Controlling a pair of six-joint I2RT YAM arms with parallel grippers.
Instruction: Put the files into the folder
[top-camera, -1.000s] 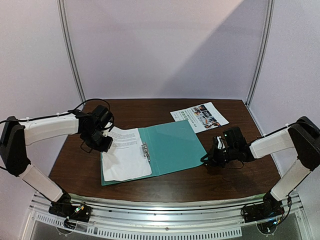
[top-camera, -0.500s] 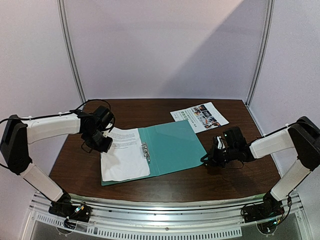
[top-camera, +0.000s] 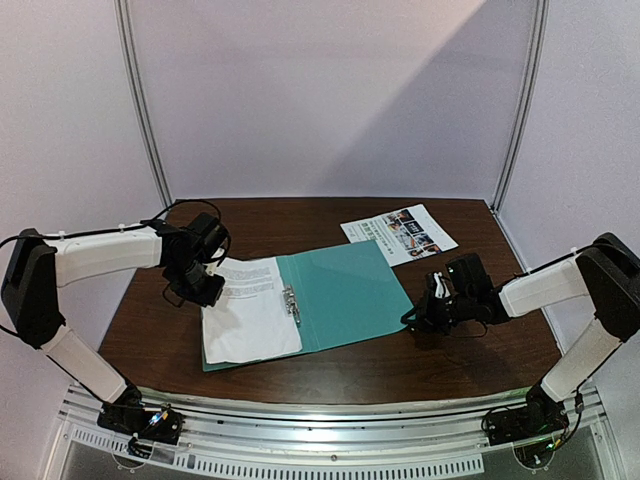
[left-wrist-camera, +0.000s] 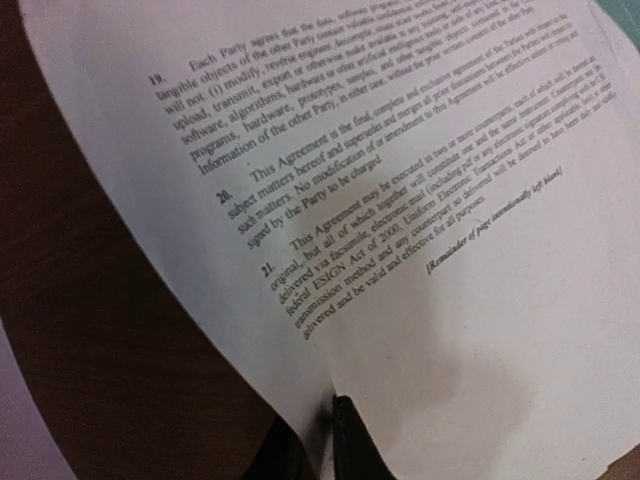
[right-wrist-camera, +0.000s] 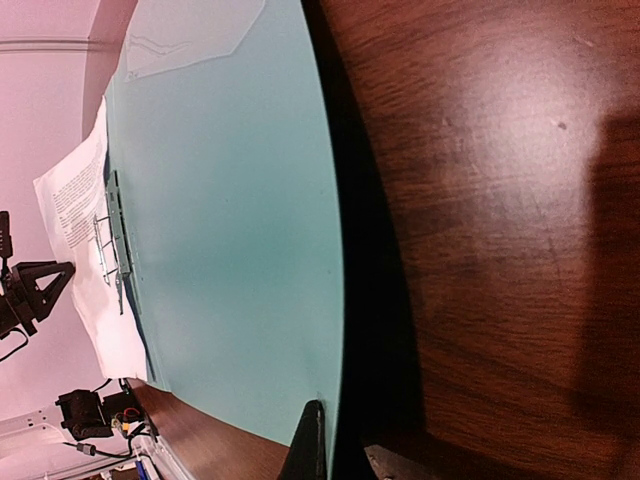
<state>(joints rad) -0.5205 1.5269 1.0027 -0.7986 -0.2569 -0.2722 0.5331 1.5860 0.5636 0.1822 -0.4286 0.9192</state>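
Note:
The teal folder (top-camera: 345, 290) lies open on the table. The white text sheet (top-camera: 250, 315) lies over its left half, beside the metal clip (top-camera: 291, 303) at the spine. My left gripper (top-camera: 207, 290) is opening at the sheet's far-left edge; in the left wrist view the gripper (left-wrist-camera: 330, 425) is around the paper (left-wrist-camera: 400, 150), which curves up from the table. My right gripper (top-camera: 414, 320) is shut on the folder's right edge, which in the right wrist view (right-wrist-camera: 230, 230) sits raised off the wood between the gripper's (right-wrist-camera: 345, 455) jaws. The colour photo sheet (top-camera: 400, 233) lies apart at the back right.
The dark wooden table (top-camera: 450, 360) is bare to the right of and in front of the folder. A metal rail runs along the near edge, and pale walls close in the back and both sides.
My left gripper has shifted slightly, and the text sheet has moved a little with it on the folder. The right arm and the colour sheet have not moved.

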